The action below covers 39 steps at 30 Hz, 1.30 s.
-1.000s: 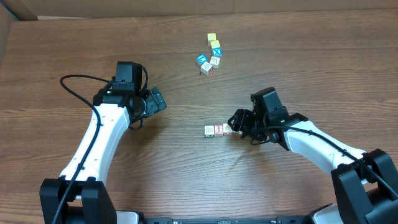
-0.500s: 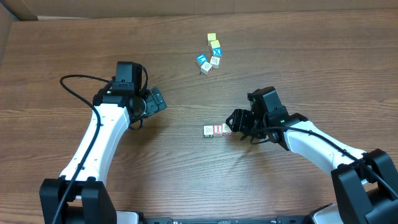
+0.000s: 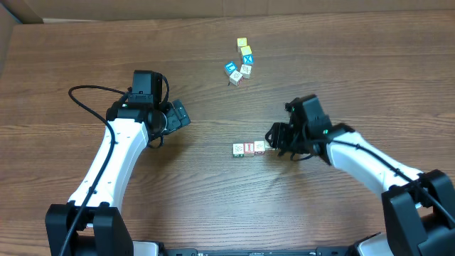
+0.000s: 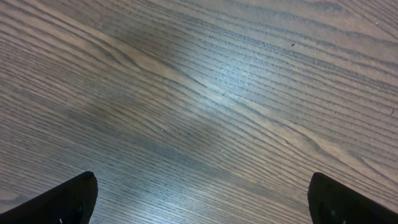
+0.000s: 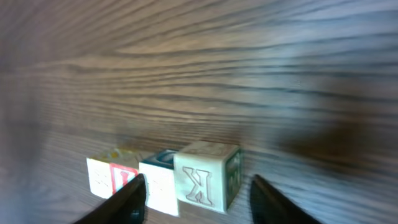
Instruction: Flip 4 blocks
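Observation:
Four small wooden blocks lie in a row at the table's middle: a pale one [image 3: 239, 149], one with a red letter [image 3: 249, 148], another pale one, and a pale end block [image 3: 259, 147]. My right gripper [image 3: 273, 141] sits at the right end of that row. In the right wrist view the end block [image 5: 208, 177] shows an outlined K and stands between the fingers of the open right gripper [image 5: 199, 180], with a gap on its right side. Another pale block [image 5: 158, 185] and the red-lettered block [image 5: 112, 175] lie to its left. My left gripper [image 3: 181, 114] hangs open over bare wood [image 4: 202, 186].
A loose cluster of small cubes lies at the back, among them a yellow one [image 3: 242, 43], blue-faced ones [image 3: 230, 68] and a white one with red [image 3: 236, 77]. The table's far edge [image 3: 213, 18] runs along the top.
The right gripper's jaws have narrowed around the end block, and its wrist has shifted slightly. The left arm has not moved.

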{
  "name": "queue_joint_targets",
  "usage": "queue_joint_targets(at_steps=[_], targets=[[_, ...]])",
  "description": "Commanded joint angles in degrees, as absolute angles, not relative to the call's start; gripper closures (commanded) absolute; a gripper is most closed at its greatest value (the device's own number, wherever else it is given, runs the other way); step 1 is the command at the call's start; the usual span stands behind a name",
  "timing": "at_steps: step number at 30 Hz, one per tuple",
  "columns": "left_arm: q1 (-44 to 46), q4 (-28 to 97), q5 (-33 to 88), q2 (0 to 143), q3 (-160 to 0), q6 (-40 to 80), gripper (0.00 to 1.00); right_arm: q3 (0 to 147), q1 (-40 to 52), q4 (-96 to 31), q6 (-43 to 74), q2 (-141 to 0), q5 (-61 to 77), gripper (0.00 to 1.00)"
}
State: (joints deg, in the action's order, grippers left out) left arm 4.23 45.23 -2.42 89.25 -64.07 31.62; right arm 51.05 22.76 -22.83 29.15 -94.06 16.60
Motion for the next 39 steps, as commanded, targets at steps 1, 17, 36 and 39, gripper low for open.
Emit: queue_joint_targets(at_steps=[1, 17, 36, 39], targets=[[4.1, 45.17, -3.01, 89.12, -64.55, 31.92, 0.0, 60.42, 21.17, -26.48, 26.57, -93.91, 14.52, 0.61], [4.1, 45.17, -3.01, 89.12, -64.55, 31.92, 0.0, 66.78, 25.19, -27.66, 26.74, -104.95, 8.62, 0.96], [4.1, 45.17, -3.01, 89.12, -64.55, 31.92, 0.0, 66.78, 28.64, -29.45, 26.76, -106.45, 1.74, 0.96], [4.1, 45.17, -3.01, 89.12, -64.55, 31.92, 0.0, 66.7, 28.82, -31.51, 26.98, -106.45, 1.76, 0.96]])
